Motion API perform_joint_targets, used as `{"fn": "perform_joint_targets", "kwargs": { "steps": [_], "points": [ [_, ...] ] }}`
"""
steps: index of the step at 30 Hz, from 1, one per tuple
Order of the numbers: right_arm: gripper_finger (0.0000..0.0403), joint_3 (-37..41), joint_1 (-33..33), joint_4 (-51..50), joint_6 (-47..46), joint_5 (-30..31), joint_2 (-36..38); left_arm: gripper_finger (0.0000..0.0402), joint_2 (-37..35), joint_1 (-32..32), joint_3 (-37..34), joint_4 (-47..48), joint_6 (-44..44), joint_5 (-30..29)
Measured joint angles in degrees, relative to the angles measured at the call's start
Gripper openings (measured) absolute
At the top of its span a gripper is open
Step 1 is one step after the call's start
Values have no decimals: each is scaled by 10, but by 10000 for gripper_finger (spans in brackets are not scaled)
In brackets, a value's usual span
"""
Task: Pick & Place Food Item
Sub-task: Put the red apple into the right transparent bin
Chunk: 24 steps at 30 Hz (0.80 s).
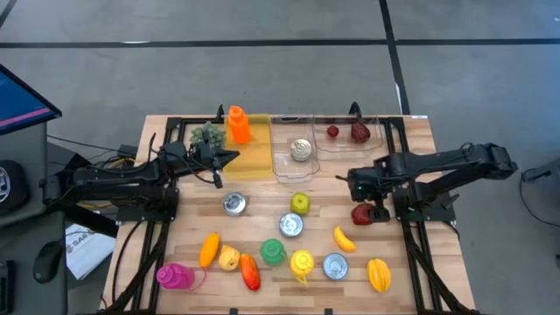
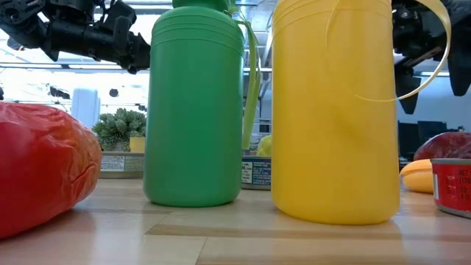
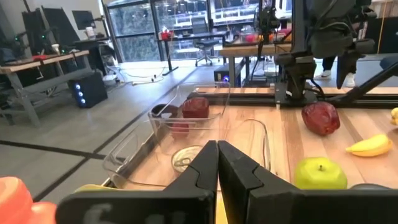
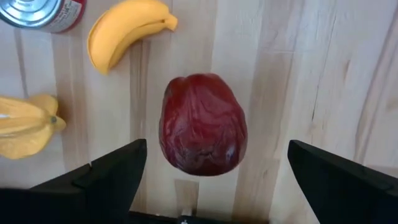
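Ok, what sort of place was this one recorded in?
Most likely a robotics lab or open workshop. The left wrist view shows desks with monitors, an office chair and big windows beyond the wooden table, which carries toy food and clear plastic bins between two mounted arms.

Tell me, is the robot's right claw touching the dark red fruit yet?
Apart. The right wrist view shows the right gripper open, with bare table between each finger and the dark red fruit.
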<state>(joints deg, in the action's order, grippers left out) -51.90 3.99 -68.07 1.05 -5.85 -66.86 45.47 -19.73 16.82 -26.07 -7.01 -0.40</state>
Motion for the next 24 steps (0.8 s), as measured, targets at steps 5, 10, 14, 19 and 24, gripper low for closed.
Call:
{"fn": "perform_joint_targets", "kwargs": {
  "steps": [5,10,14,19,24],
  "points": [
    [385,0,1,9,-22,18,0,1,0,0,0,0,0,0],
    [385,0,1,9,-26,19,0,1,0,0,0,0,0,0],
    [385,0,1,9,-26,19,0,1,0,0,0,0,0,0],
    [385,0,1,9,-26,19,0,1,0,0,0,0,0,0],
    [385,0,1,16,-26,19,0,1,0,0,0,-1,0,0]
  ]
}}
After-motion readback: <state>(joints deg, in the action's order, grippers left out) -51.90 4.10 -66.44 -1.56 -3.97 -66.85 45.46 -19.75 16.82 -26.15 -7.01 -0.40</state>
